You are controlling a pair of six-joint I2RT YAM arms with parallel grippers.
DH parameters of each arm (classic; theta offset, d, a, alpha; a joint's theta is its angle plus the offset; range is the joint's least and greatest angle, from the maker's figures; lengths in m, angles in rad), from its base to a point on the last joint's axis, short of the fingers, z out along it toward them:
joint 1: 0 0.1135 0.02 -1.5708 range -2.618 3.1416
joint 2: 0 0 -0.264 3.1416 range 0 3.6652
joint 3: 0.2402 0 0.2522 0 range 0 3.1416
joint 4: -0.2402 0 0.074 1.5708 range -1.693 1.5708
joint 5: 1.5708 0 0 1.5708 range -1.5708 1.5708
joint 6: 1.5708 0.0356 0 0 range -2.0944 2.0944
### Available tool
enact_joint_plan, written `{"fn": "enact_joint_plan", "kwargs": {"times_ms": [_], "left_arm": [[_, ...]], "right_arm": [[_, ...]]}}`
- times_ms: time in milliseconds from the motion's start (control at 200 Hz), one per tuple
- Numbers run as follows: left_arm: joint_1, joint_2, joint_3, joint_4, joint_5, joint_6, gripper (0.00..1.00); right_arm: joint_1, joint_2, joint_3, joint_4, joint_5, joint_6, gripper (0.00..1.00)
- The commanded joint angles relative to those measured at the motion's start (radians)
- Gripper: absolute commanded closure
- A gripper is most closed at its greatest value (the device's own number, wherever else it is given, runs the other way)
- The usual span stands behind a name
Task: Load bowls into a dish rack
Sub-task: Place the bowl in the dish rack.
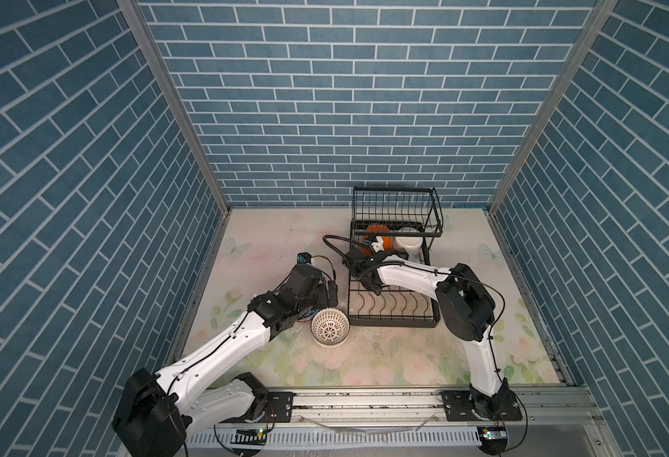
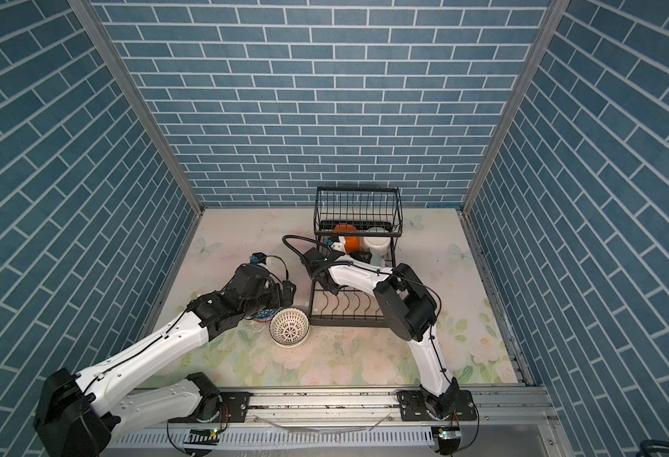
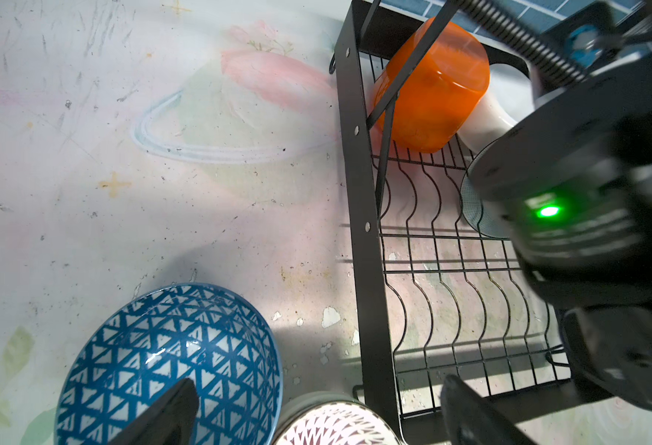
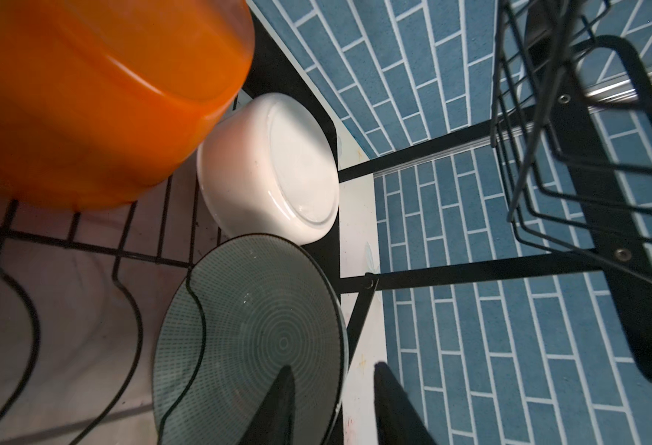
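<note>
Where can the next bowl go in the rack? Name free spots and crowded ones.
Free: front slots of the dish rack, from its front rim to the mint bowl; the raised basket. Crowded: the back, where orange bowl, white bowl, mint bowl and the right gripper bunch.

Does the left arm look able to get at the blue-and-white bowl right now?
Probably yes: the left gripper is open just above the blue-and-white bowl, one finger over its inside. Nothing covers it; only the lattice-patterned bowl sits close beside it.

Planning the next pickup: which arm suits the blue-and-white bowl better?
Left: the left gripper, open, hangs over the blue-and-white bowl; the right gripper is inside the dish rack.
</note>
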Motion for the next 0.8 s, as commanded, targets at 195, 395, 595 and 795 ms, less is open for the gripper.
{"fn": "enact_joint_plan", "kwargs": {"times_ms": [195,395,595,795], "left_arm": [[0.014,-0.006,0.009,-0.055,-0.015,0.003,0.0],[0.017,-0.006,0.029,-0.098,-0.029,0.003,0.0],[0.02,0.006,0.058,-0.143,-0.036,0.002,0.0],[0.02,0.03,0.098,-0.23,-0.032,-0.004,0.0]], "right_arm": [[0.001,-0.185,-0.131,0.125,-0.203,-0.034,0.6],[0.001,-0.289,-0.246,0.244,-0.401,-0.096,0.6],[0.001,-0.346,-0.319,0.317,-0.555,-0.136,0.61],[0.001,-0.394,-0.36,0.333,-0.687,-0.139,0.62]]}}
